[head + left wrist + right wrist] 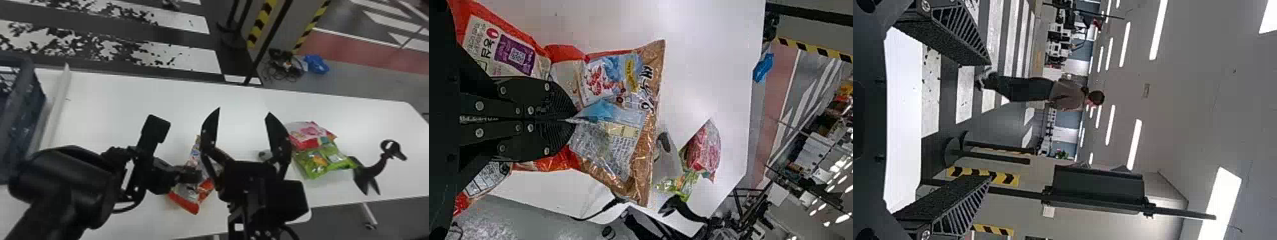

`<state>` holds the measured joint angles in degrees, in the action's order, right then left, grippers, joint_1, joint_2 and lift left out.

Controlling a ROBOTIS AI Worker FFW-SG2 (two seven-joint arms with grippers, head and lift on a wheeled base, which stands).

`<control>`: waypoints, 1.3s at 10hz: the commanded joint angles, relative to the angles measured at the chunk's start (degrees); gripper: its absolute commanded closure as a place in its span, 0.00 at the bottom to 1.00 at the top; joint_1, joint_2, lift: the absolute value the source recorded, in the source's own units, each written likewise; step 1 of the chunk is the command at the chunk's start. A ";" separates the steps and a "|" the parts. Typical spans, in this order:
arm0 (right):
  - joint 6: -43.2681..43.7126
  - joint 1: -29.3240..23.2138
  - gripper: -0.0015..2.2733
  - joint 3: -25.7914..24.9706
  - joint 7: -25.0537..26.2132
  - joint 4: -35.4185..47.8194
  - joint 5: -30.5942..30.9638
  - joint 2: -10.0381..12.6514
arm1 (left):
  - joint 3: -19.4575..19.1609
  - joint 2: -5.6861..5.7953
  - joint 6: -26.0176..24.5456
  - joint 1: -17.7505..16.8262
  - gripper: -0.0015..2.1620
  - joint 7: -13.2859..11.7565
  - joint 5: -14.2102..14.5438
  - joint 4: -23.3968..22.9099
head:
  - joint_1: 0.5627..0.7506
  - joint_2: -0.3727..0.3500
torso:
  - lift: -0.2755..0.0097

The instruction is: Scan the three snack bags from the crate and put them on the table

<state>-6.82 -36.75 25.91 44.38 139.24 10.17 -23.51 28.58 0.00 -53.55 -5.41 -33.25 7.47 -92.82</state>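
Item: blue-grey crate (24, 121), far left. Item: my left jaws (194, 176), pressed together on the crinkled red-ended snack bag (185, 192) (pinched around its middle). Its long axis runs near to far, red end toward the tabletop's (134, 105) near edge; wrapper extends nearward and farward of the grip. Item: my right jaws (244, 112), spread wide, empty. Item: pink-and-red bag (308, 134), green bag (322, 161), touching, just right of them. Item: black curved-neck stand (367, 172), beside the green one.
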 commanded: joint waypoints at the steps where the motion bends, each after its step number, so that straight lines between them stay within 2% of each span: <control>1: 0.00 -0.16 0.03 -0.16 0.00 0.16 -0.15 -0.31 | 1.30 -0.15 2.08 -0.30 0.32 1.25 -0.17 1.59 | 0.70 0.03 | 0.64; 2: 0.00 -0.16 0.03 -0.42 0.00 0.16 -0.85 -0.31 | 1.21 -0.15 2.08 -0.30 0.00 1.25 -0.17 1.33 | 0.70 0.03 | 0.64; 4: 0.00 -0.16 0.03 -0.51 0.00 0.42 -0.85 -0.58 | 0.07 -0.15 1.56 -0.13 0.01 1.17 0.00 0.19 | 0.70 0.03 | 0.64; 5: 0.00 -0.25 0.03 -0.60 0.00 0.51 -0.94 -0.66 | -1.07 -0.15 1.03 1.02 0.01 1.08 0.36 -2.80 | 0.70 0.03 | 0.64; 6: 0.00 -0.25 0.03 -0.69 0.00 0.51 -0.94 -0.75 | -3.01 -0.15 0.50 2.86 0.01 1.08 0.53 -7.02 | 0.70 0.03 | 0.64; 8: 0.00 -0.08 0.03 -0.60 0.00 0.51 -1.03 -0.75 | -9.69 -0.15 -0.90 7.08 0.01 1.61 0.44 -17.21 | 0.70 0.03 | 0.64; 10: -0.18 0.54 0.03 -0.69 -0.18 0.33 -1.64 -0.75 | -18.21 2.90 -0.90 10.42 0.01 3.45 2.38 -24.07 | 0.70 0.03 | 0.64; 11: -0.35 0.98 0.03 -0.69 -0.26 -0.02 -2.34 -0.58 | -23.05 4.48 -0.90 11.92 0.01 4.24 4.58 -26.09 | 0.70 0.12 | 0.64; 12: -0.53 1.33 0.03 -0.60 -0.35 -0.64 -2.70 -0.49 | -27.09 5.27 -0.73 13.67 0.01 4.68 5.45 -28.20 | 0.70 0.20 | 0.64; 13: -0.53 1.77 0.03 -0.42 -0.53 -1.25 -3.22 -0.31 | -30.08 5.27 0.15 15.52 0.01 6.09 5.63 -30.05 | 0.70 0.30 | 0.64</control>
<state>-7.31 -35.27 25.42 43.90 138.37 7.28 -23.89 0.55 5.17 -53.97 8.92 -27.22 12.83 -121.63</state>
